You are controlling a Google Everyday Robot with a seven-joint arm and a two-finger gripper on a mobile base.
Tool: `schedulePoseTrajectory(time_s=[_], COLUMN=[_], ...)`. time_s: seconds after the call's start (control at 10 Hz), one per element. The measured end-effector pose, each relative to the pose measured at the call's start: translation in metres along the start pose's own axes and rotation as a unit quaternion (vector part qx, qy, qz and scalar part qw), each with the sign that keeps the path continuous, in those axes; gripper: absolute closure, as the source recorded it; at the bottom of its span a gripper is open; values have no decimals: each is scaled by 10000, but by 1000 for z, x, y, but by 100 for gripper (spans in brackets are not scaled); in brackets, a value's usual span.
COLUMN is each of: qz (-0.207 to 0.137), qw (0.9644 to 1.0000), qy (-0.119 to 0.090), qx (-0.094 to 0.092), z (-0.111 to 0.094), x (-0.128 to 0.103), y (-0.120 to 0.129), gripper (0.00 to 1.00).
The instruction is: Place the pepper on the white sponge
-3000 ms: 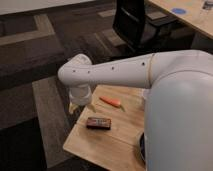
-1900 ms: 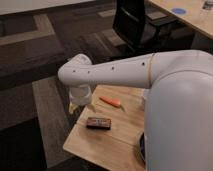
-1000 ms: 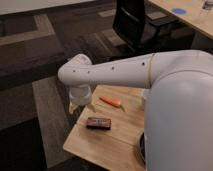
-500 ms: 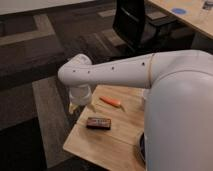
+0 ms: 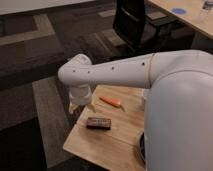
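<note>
The pepper, slim and orange-red, lies on the wooden table near its far edge. My white arm reaches across from the right and bends down at the table's far left corner. The gripper hangs there at the end of the arm, left of the pepper and apart from it, high over the table's corner. The white sponge does not show; the arm may hide it.
A dark rectangular box with red markings lies in front of the pepper. A dark rounded edge shows by my body at the right. A black chair and a second table stand behind, on carpet.
</note>
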Motion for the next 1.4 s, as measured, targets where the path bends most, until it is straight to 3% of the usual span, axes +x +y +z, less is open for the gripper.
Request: schedulePoseTrajectory(time_s=[0.4, 0.9, 1.1, 1.4], qz=[8, -13, -225, -1014], qw=[10000, 9997, 9993, 9945], qy=[-13, -253, -280, -238], qx=[1, -43, -102, 109], z=[-1, -17, -22, -29], x=[-1, -21, -28, -31], y=[-1, -24, -35, -69], gripper=[35, 35, 35, 35])
